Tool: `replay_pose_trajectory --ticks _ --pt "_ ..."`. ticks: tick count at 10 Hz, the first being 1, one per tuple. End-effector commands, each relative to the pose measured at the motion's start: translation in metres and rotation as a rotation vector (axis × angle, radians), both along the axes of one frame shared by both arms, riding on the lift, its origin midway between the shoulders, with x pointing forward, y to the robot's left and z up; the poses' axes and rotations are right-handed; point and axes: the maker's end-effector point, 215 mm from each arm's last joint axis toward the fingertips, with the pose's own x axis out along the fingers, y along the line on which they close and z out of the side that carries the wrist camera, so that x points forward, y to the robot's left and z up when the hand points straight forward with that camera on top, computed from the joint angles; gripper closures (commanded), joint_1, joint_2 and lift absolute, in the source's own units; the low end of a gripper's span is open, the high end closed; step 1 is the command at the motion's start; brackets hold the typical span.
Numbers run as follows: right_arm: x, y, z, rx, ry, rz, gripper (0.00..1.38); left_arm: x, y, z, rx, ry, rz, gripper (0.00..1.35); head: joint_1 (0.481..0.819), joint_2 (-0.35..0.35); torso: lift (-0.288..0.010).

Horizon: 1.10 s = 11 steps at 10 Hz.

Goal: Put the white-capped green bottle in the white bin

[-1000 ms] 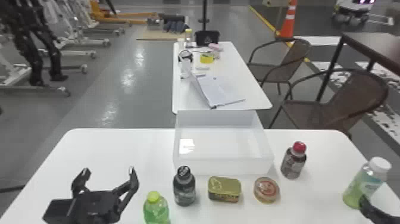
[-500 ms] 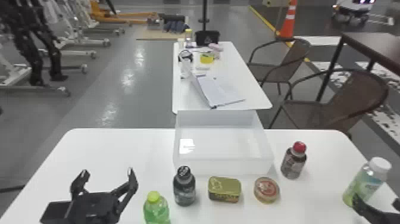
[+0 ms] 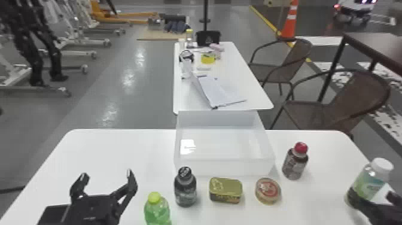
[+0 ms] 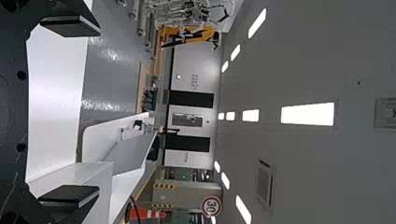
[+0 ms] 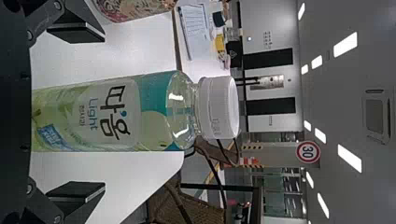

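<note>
Left claw (image 3: pixel 105 176) spread, empty; right claw (image 3: pixel 373 198) spread wide, green bottle (image 3: pixel 368 183) between its fingers

In the head view, the left gripper (image 3: pixel 106 174) comes in at the bottom edge, on the left side, its two black fingers (image 3: pixel 131 184) spread wide and pointing forward. The right gripper (image 3: pixel 373 196) sits at the lower right corner, partly cut off, seemingly reaching inward. In the right wrist view its flat fingers (image 5: pixel 77 27) stand well apart, roughly parallel.
</note>
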Motion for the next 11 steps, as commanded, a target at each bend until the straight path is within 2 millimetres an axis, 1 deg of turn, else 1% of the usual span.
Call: replay_pose_trajectory --ticks 1,3,4,5,6,7,8,10,11 --pt "0.007 -0.005 0.004 -0.015 -0.001 0.005 0.17 -0.001 0.001 -0.001 -0.011 -0.002 0.004 0.11 0.549 0.0 -0.1" --pt "0.016 -0.005 0.009 -0.034 -0.004 0.017 0.2 -0.002 0.002 -0.003 -0.017 0.001 0.005 0.11 0.549 0.0 -0.1" --pt "0.021 -0.004 0.013 -0.041 -0.009 0.026 0.28 -0.002 0.002 -0.004 -0.019 0.002 0.006 0.11 0.549 0.0 -0.1" --pt "0.024 -0.002 0.015 -0.048 -0.013 0.031 0.47 -0.001 0.001 -0.004 -0.021 0.001 0.005 0.11 0.549 0.0 -0.1" --pt "0.025 -0.002 0.015 -0.052 -0.011 0.032 0.71 -0.001 0.001 -0.004 -0.021 0.001 0.003 0.11 0.549 0.0 -0.1" --pt "0.023 -0.003 0.014 -0.046 -0.011 0.031 0.86 -0.001 0.001 -0.004 -0.023 0.001 0.004 0.11 0.549 0.0 -0.1" --pt "0.023 0.0 0.013 -0.044 -0.012 0.033 0.96 -0.001 0.001 -0.005 -0.023 0.001 0.004 0.11 0.549 0.0 -0.1" --pt "0.019 0.006 0.014 -0.028 -0.019 0.032 0.96 0.0 0.0 -0.005 -0.025 0.002 0.002 0.11 0.549 0.0 -0.1" --pt "0.015 0.01 0.021 -0.021 -0.033 0.036 0.96 0.001 -0.001 -0.005 -0.027 0.002 0.0 0.11 0.549 0.0 -0.1"
